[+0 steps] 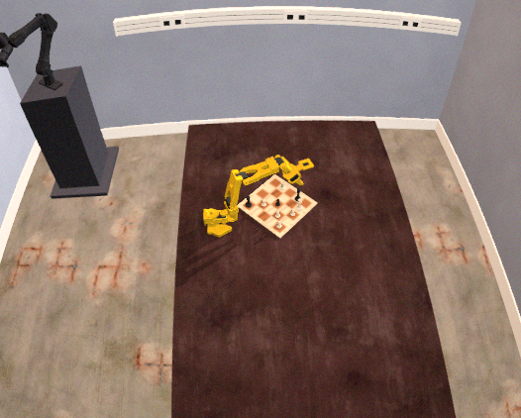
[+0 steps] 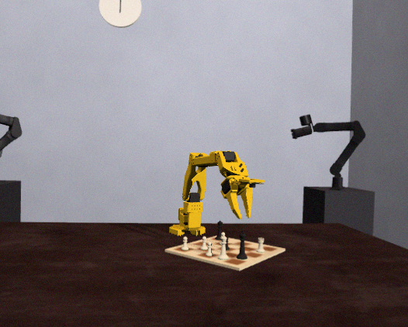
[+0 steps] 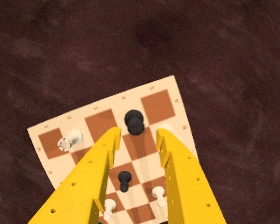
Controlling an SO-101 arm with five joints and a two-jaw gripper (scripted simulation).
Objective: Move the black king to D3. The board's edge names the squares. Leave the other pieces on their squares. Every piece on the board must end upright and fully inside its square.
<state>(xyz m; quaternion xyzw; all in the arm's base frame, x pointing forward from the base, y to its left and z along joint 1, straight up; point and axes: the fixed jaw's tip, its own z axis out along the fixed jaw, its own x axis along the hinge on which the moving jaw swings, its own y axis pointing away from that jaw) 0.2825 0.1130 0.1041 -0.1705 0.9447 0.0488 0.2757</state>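
Above the chessboard (image 3: 164, 106)

My gripper (image 3: 136, 137) hung slightly parted and empty; the black king (image 3: 134, 121) stood at twelve o'clock between my fingertips.

1. A round white wall clock (image 2: 120, 12) hangs at 12 o'clock.
2. A dark robot arm (image 2: 333, 143) stands on a black pedestal (image 2: 337, 207) at 3 o'clock.
3. A white rook (image 2: 261, 245) stands upright on the chessboard (image 2: 248, 263).
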